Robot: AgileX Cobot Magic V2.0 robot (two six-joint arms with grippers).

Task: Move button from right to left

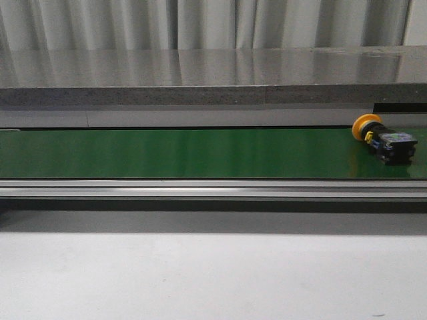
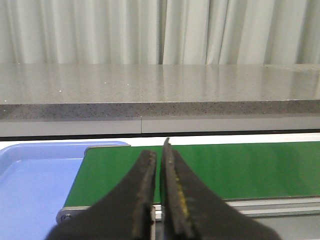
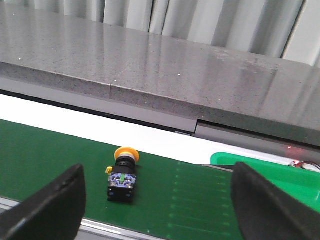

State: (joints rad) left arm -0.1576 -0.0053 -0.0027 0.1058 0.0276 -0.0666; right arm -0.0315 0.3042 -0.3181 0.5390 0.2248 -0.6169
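Note:
The button (image 1: 384, 139) lies on its side at the right end of the green belt (image 1: 200, 153), orange-yellow cap toward the back, black body toward the front. It also shows in the right wrist view (image 3: 122, 179). My right gripper (image 3: 158, 200) is open and empty; the button lies between its fingers, nearer one finger (image 3: 47, 207), and farther out than the tips. My left gripper (image 2: 159, 155) is shut and empty, over the belt's left end (image 2: 125, 175). Neither gripper shows in the front view.
A grey stone ledge (image 1: 200, 80) runs behind the belt and a metal rail (image 1: 200, 190) in front. A blue tray (image 2: 30, 185) sits past the belt's left end. A green tray (image 3: 280, 175) sits past its right end.

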